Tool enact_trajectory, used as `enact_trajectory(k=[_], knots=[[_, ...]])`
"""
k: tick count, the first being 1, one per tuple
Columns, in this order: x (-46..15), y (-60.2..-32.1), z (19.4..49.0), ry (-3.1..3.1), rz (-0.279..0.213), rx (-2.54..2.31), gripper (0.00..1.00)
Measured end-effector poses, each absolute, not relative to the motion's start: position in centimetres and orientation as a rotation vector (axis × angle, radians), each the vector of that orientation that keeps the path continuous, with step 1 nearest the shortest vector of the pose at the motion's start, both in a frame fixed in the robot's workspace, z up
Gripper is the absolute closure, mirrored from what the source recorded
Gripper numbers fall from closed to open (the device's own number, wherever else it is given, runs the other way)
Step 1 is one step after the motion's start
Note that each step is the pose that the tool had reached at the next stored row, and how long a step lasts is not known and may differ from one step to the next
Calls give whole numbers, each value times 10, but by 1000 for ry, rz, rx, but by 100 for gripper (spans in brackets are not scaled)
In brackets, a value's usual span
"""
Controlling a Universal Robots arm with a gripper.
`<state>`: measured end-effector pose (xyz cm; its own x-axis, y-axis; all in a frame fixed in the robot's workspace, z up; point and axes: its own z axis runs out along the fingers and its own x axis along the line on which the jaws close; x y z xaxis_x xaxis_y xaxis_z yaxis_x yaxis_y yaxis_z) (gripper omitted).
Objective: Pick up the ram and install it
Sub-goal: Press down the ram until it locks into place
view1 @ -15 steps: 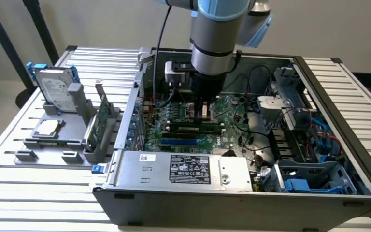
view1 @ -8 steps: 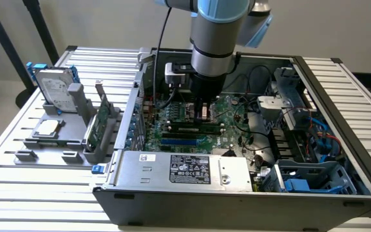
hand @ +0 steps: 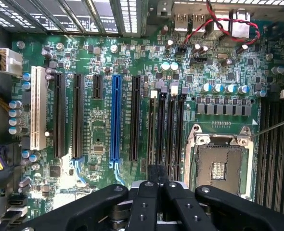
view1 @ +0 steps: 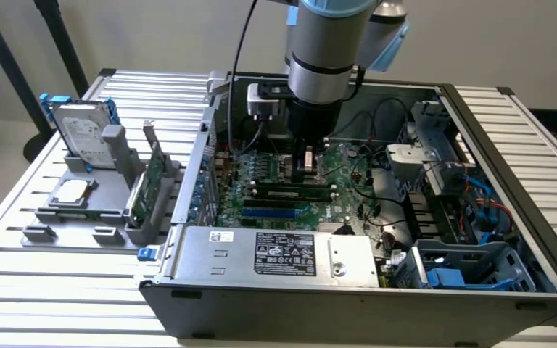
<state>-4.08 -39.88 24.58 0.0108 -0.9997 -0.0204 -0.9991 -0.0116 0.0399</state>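
Note:
The ram (view1: 291, 191), a long narrow stick with dark chips and a green lower edge, stands level in a memory slot on the motherboard (view1: 259, 170) inside the open computer case. My gripper (view1: 304, 174) hangs straight down with its tip at the ram's top edge, near the middle of the stick's length. I cannot tell whether the tip touches the ram. In the wrist view my gripper (hand: 154, 174) is shut, fingers pressed together with nothing showing between them. It sits over the near end of the black memory slots (hand: 165, 130), beside the empty processor socket (hand: 220, 166).
A grey fixture (view1: 99, 217) at the exterior view's left holds a hard drive (view1: 80, 134), a silver processor chip (view1: 70, 192) and an upright green expansion card (view1: 143, 192). The case walls (view1: 356, 308), power supply (view1: 278, 254), drive cage (view1: 472, 264) and loose cables (view1: 385, 210) crowd the motherboard.

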Motion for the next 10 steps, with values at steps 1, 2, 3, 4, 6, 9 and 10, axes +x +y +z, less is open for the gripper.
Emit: enact_trajectory(k=[1,2,3,4,6,9,10], knots=[[-41,-399,246,-2199,-67,2223,89],[-41,-399,246,-2199,-67,2223,89],[-41,-399,246,-2198,-66,2223,89],[-41,-399,246,-2199,-66,2223,89],[-41,-399,246,-2198,-66,2223,89],[-41,-399,246,-2198,-66,2223,89],[-41,-399,246,-2199,-66,2223,89]])
